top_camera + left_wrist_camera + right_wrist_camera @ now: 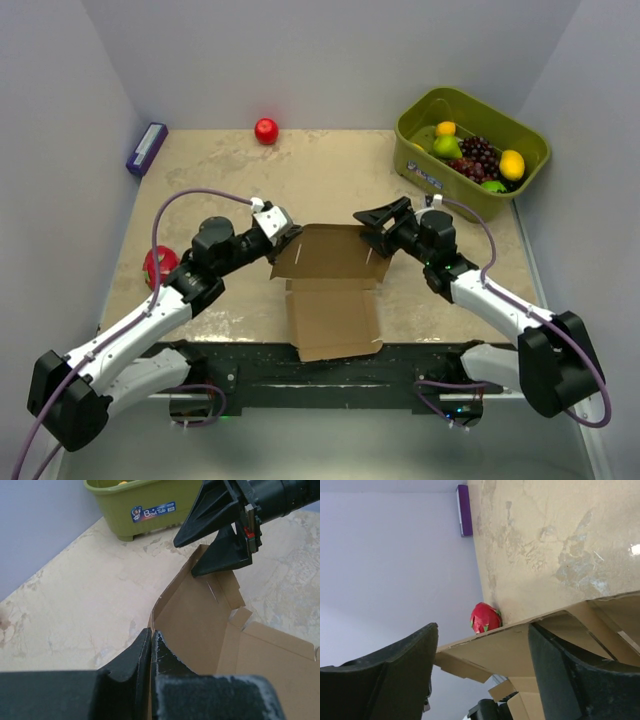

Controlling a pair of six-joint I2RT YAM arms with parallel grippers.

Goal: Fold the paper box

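One surface (200, 180). One paper box (330, 300) at middle, far flap raised. One green bin (404, 128) far right. Two red fruits: apple (266, 131) far edge, dragon fruit (158, 265) left. One purple box (147, 148). Left jaws clenched on flap; right jaws released, straddling it.

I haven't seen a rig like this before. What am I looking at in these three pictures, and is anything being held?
Two robot arms are bolted at the near edge of a table, each ending in a two-finger gripper. One picture looks down from above and behind the arms. The other two come from a camera on each wrist.

A brown paper box, mostly flat, lies between the arms with its far panel lifted. The left gripper is pinched shut on that panel's left edge. The right gripper is open, with the right edge between its fingers.

Also on the table are a green bin of fruit, a red apple, a purple box and a red dragon fruit.
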